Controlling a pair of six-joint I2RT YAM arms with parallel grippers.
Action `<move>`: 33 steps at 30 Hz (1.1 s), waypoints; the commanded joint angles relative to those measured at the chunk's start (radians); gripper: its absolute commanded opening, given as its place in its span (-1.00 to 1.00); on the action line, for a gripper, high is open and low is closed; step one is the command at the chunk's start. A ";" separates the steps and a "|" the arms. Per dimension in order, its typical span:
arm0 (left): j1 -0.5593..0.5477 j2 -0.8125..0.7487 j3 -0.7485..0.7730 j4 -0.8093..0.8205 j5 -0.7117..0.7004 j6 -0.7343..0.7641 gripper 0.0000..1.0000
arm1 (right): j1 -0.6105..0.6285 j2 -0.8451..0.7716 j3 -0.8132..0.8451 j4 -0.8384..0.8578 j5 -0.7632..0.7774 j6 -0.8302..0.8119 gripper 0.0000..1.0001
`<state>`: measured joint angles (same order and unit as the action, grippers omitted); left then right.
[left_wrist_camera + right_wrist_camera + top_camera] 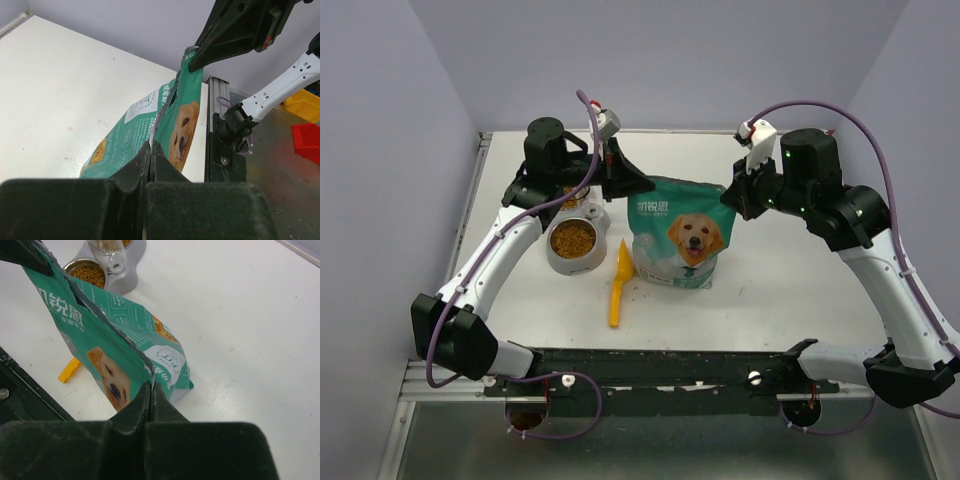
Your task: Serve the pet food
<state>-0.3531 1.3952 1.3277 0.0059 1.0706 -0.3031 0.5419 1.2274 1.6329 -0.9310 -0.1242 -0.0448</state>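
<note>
The left gripper [642, 186] and right gripper [728, 197] each pinch 1 top corner of the upright bag [680, 240], while the pet food [573, 239] fills the bowls [552, 262] to its left, with the orange scoop [619, 285] lying between them.

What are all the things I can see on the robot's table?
bag: one, teal and white with a dog picture, standing mid-table
pet food: two heaps, brown, in the feeder
feeder: one, grey and silver, left of the bag
scoop: one, orange, lying flat by the bag's left side
table: one, white, under everything
left gripper: one, black, shut on the bag's top edge
right gripper: one, black, shut on the bag's top edge, other end
</note>
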 commanded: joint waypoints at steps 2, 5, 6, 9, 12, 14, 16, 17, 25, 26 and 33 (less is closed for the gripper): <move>0.032 -0.051 -0.012 0.019 -0.009 0.018 -1.00 | -0.020 -0.016 0.001 -0.052 0.070 -0.015 -0.74; 0.032 -0.050 -0.007 0.022 -0.012 0.010 -1.00 | -0.022 -0.020 0.002 -0.057 0.058 -0.004 -0.32; 0.032 -0.050 -0.005 0.020 -0.014 0.009 -0.98 | -0.022 -0.023 -0.001 -0.055 0.043 -0.001 -0.25; 0.032 -0.050 -0.001 0.019 -0.020 0.005 -0.85 | -0.022 -0.026 -0.007 -0.040 -0.040 -0.003 -0.06; 0.034 -0.050 0.002 0.014 -0.017 -0.001 -0.72 | -0.020 -0.013 -0.025 -0.002 -0.123 -0.013 0.48; 0.034 -0.050 0.002 0.014 -0.015 -0.001 -0.54 | -0.020 0.010 -0.025 0.027 -0.150 -0.015 0.98; 0.034 -0.053 0.002 0.014 -0.014 -0.005 -0.42 | -0.020 0.027 -0.022 0.067 -0.164 -0.017 0.99; 0.034 -0.055 0.001 0.014 -0.012 -0.007 -0.37 | -0.020 0.038 -0.015 0.086 -0.173 -0.020 0.99; 0.034 -0.091 -0.045 0.078 -0.001 -0.060 -0.08 | -0.017 0.122 0.064 0.103 -0.209 -0.082 0.99; 0.032 -0.099 -0.050 0.091 0.000 -0.071 -0.06 | -0.019 0.127 0.073 0.104 -0.225 -0.081 0.99; 0.034 -0.147 -0.065 0.114 -0.030 -0.097 0.08 | -0.016 0.115 0.099 0.133 -0.310 -0.012 0.99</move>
<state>-0.3225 1.2957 1.2671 0.0757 1.0630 -0.3813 0.5282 1.3663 1.7020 -0.8482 -0.3630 -0.0940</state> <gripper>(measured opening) 0.522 0.995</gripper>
